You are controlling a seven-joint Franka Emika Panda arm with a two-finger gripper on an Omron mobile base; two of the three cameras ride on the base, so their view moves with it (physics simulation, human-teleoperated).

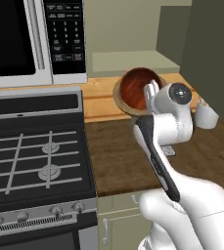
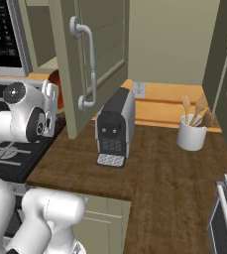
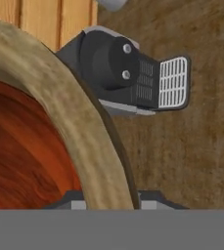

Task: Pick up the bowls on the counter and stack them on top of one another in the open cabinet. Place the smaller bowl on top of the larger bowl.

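Wide tan wooden bowl (image 1: 119, 100) partly hidden behind white arm; glossy reddish-brown bowl (image 1: 135, 87) nested inside. Gripper (image 1: 150, 93) jaws clamp tan rim (image 3: 79, 132); fingertips cut off.

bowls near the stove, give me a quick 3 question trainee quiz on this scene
1. True or false: the reddish-brown bowl sits inside the tan wooden bowl.
2. Which appliance stands on the counter by the open cabinet door: A toaster, B coffee machine, C kettle?
3. Fill in: the white holder at the backsplash holds wooden ____.

Key: 1 true. 2 B, the coffee machine. 3 utensils; the pincer grips the tan bowl's rim.
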